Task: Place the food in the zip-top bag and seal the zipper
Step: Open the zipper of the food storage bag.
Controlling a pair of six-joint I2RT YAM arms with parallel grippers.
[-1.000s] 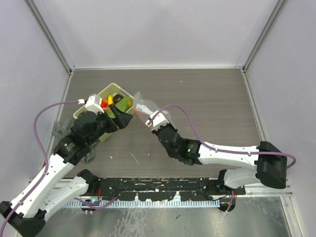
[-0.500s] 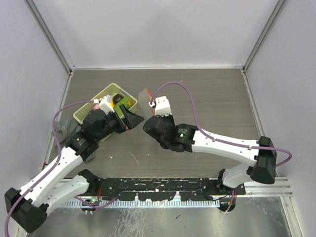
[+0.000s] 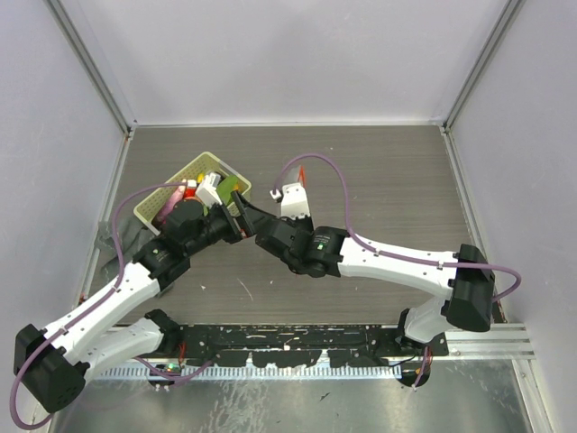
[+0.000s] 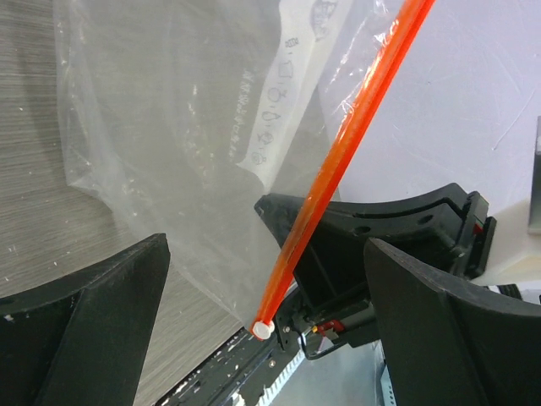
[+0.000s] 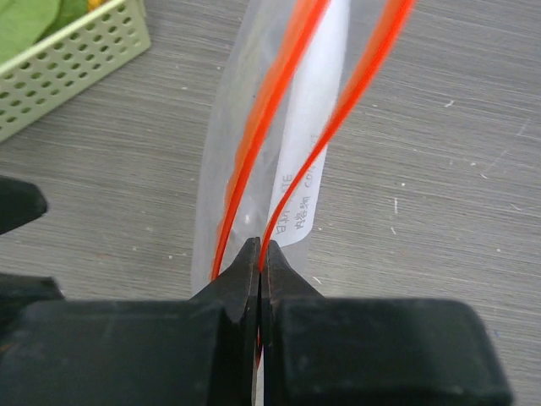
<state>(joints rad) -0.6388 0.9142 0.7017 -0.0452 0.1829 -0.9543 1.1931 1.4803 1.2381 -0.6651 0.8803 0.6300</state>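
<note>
The clear zip-top bag (image 4: 177, 144) with its white label (image 4: 283, 101) hangs upright above the table. My right gripper (image 5: 259, 251) is shut on one red-orange zipper strip (image 5: 279, 76) at the bag's corner; the two strips spread apart beyond it, so the mouth is open. My left gripper (image 4: 266, 279) is open, with the zipper's end (image 4: 279, 279) between its fingers and not touching them. In the top view both grippers meet, the left (image 3: 236, 215) and the right (image 3: 255, 223). The food (image 3: 185, 189) lies in the basket; a green leaf (image 5: 25, 21) shows.
The yellow-green mesh basket (image 3: 155, 203) stands at the back left, just behind my left gripper, and also shows in the right wrist view (image 5: 76, 63). Clear plastic bags lie by the left wall. The rail (image 3: 288, 347) runs along the near edge.
My left gripper has moved right from the basket to the bag's corner. My right gripper has rotated and turned the bag edge-on between the two grippers.
</note>
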